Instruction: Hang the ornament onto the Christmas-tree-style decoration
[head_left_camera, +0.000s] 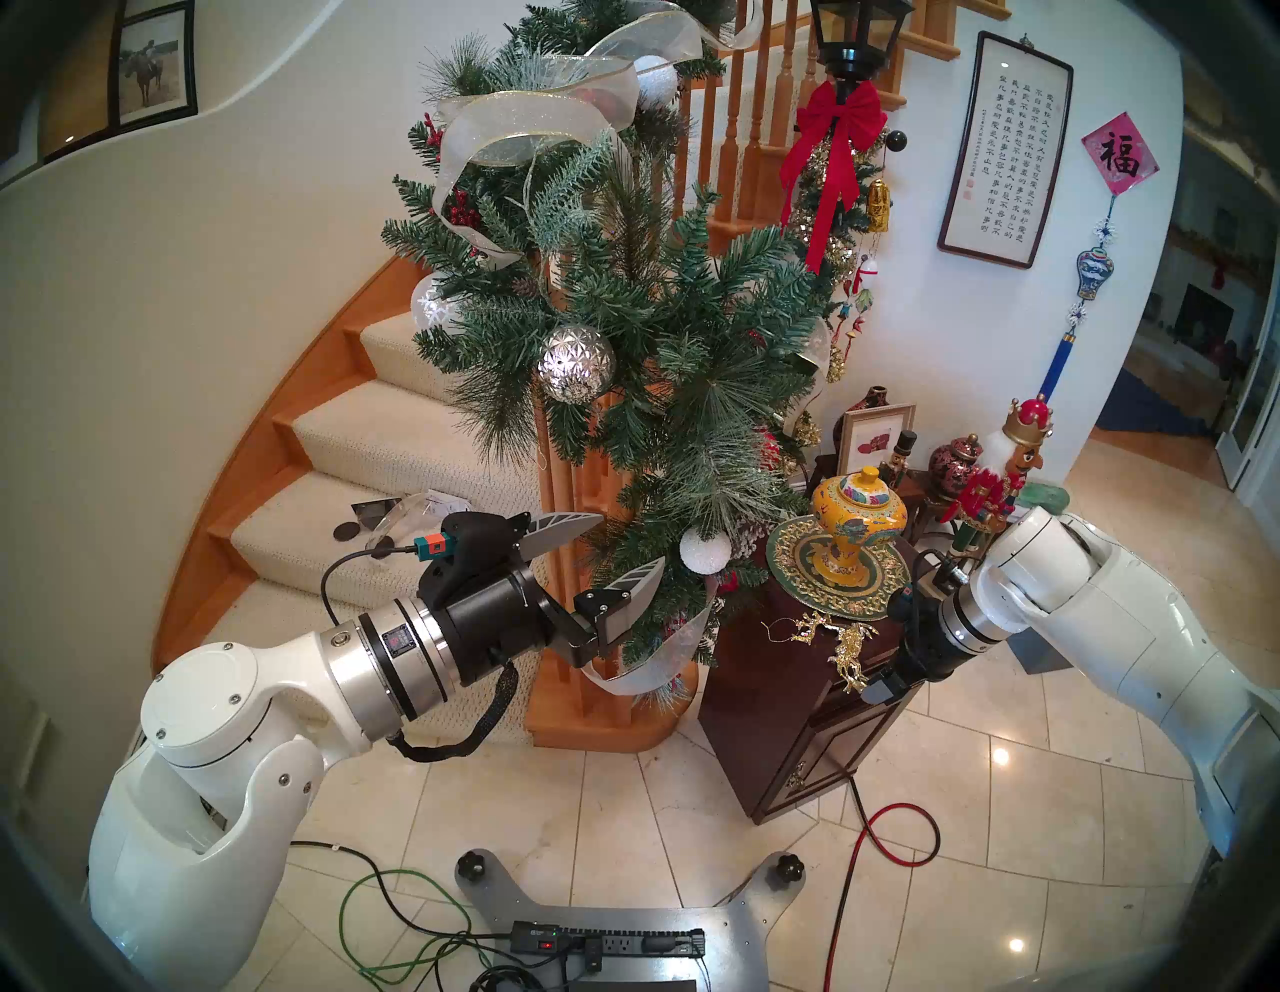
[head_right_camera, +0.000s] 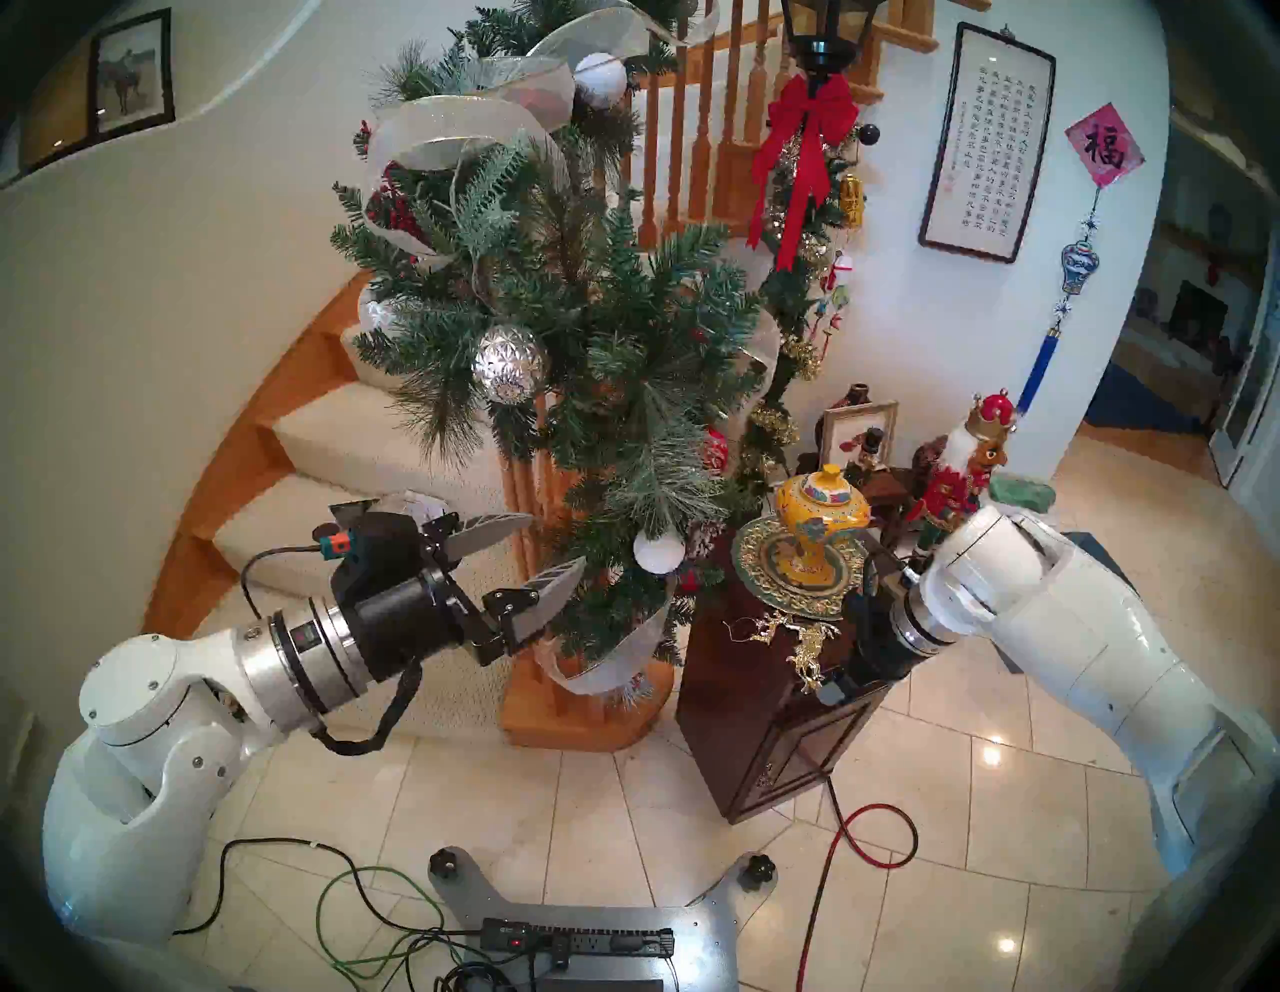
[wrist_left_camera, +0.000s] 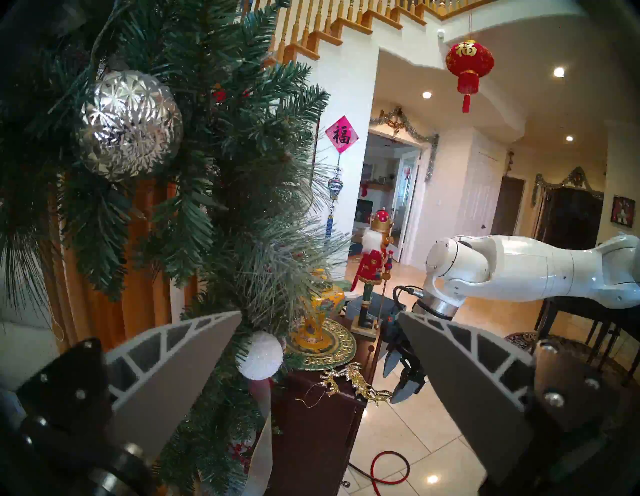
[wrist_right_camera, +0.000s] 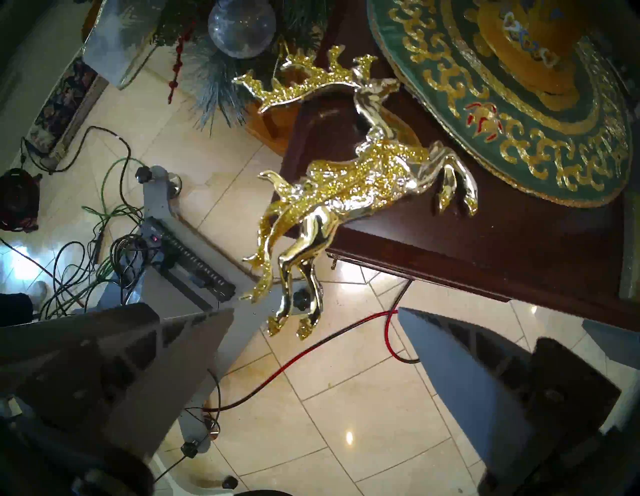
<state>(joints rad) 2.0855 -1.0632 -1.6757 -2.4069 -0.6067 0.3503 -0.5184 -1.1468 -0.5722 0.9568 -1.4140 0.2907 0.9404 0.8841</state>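
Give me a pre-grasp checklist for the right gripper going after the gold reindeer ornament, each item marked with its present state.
1. Right gripper open, nothing between the fingers: ok.
2. Gold reindeer ornament in the wrist view, ahead of the fingertips: ok.
3. Ornament securely seated: not ok; it lies on the dark wood cabinet with its lower figures hanging past the edge.
4. String loop free: ok; it lies on the cabinet top, clear of the pine garland.
5. Green and gold plate clear of the grasp: cannot tell; it sits close beside the ornament.
6. Left gripper out of the way: ok; open beside the garland, holding nothing.
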